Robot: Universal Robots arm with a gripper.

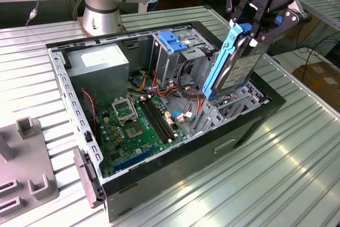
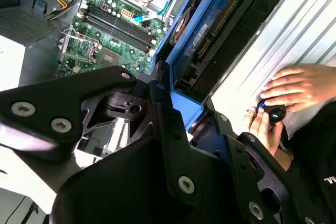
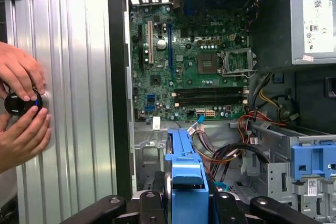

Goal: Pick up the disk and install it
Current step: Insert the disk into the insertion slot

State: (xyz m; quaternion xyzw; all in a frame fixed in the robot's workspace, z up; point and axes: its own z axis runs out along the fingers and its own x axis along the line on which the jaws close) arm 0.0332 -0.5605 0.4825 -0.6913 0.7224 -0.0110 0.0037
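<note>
- The desk [image 1: 287,168] carries the work, and I note no hazard from it. A person [image 3: 21,124] rests on it outside the case wall, well clear of the hand, working a small black knob [image 3: 18,103]. The rest of the person is cut off.
- The computer case [image 1: 175,166] lies open directly beneath the hand. In my judgement the tilted disk's lower corner could strike its rim or inner metalwork.
- The motherboard [image 1: 135,126] sits below and to one side of the hand. If the grip slipped, the disk could fall onto it.
- The drive cage [image 1: 172,43], with its blue top, stands near the hand and apart from the disk. Sideways drift could cause contact.
- The disk [image 1: 240,70] is held on edge and tilted, with its lower end inside the case. It masks the receiving bay, and I cannot tell whether its lower end touches anything.
- The hand [image 1: 260,33] is clamped on the disk's upper end. The hold appears to bear on the blue plastic bracket, which may flex or slide. Linkage hides the pad contact in both wrist views.
- The cables [image 1: 183,97] lie loose just below the disk's lower end and could be snagged or pinched.
</note>
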